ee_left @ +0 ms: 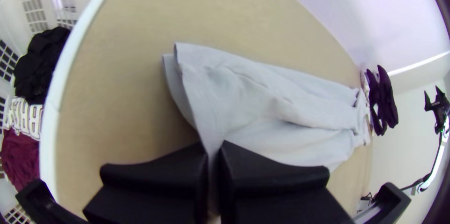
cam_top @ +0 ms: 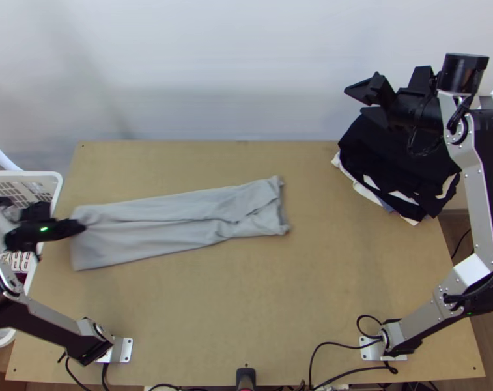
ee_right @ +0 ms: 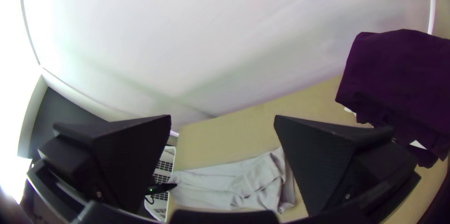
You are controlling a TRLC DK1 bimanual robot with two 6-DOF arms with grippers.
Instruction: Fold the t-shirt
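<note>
I find the t-shirt [cam_top: 174, 218] on the desk [cam_top: 233, 313], light grey and lying in a long, narrow, layered strip, with creases running lengthwise. It extends from beside the white basket [cam_top: 47, 174] on the left towards the middle of the desk, slightly askew; the right end is rumpled. My left hand [cam_top: 83, 227] is at the strip's left end, over the cloth. In the left wrist view, the left hand [ee_left: 213, 153] is closed on the t-shirt: its two black fingers are together, and a ridge of grey fabric runs in between them. Past the grip, the cloth's end edge shows one layer over another. I record my right hand [cam_top: 355, 101] as open, its fingers well apart in the right wrist view. It is raised by the pile of dark clothes [cam_top: 393, 146] at the desk's far right corner, well apart from the t-shirt. White layers protrude beneath the dark ones in that pile. As to markings, large outlined block lettering [ee_left: 27, 117] stands on a garment inside the basket, between black cloth [ee_left: 41, 60] and maroon cloth [ee_left: 21, 156].
</note>
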